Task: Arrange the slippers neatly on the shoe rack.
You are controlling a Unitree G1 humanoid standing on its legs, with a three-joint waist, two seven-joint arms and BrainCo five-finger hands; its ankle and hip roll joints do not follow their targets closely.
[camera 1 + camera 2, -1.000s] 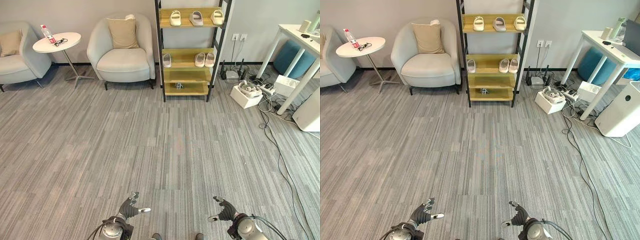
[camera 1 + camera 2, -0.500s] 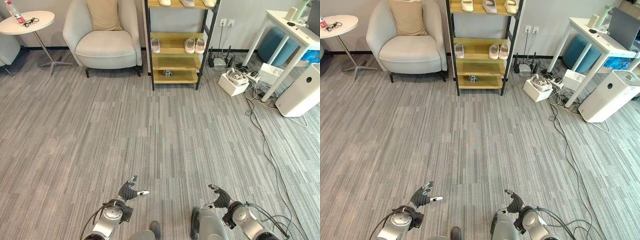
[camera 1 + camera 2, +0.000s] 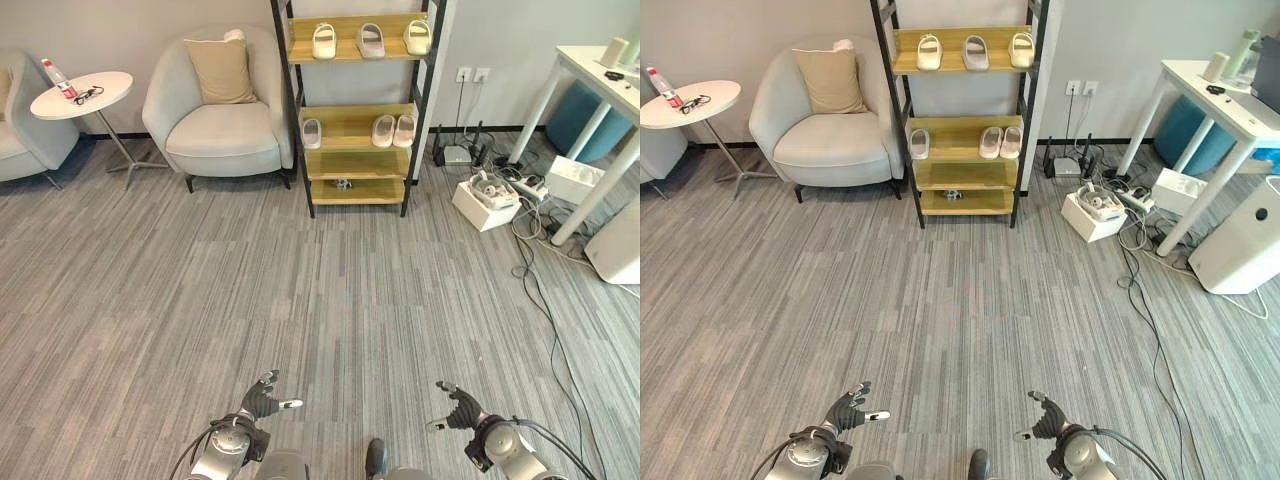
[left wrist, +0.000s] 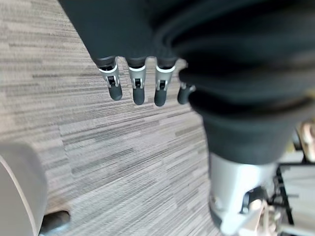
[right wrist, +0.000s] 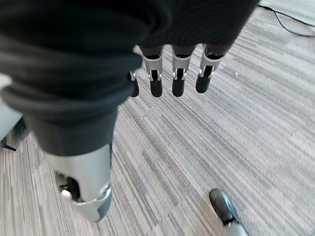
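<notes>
both the left hand (image 3: 262, 398) and right hand (image 3: 458, 410) hang relaxed and empty while the slippers (image 3: 393, 130) sit on the shoe rack (image 3: 357, 104) well across the floor, looks like one stray apart, so walk up square first.

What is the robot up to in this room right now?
Nothing is being handled yet. The robot is walking across the grey floor well back from the shoe rack, with its left hand and right hand low, open and empty. Three slippers sit on the top shelf and three more on the shelf below, one apart from the other two.
</notes>
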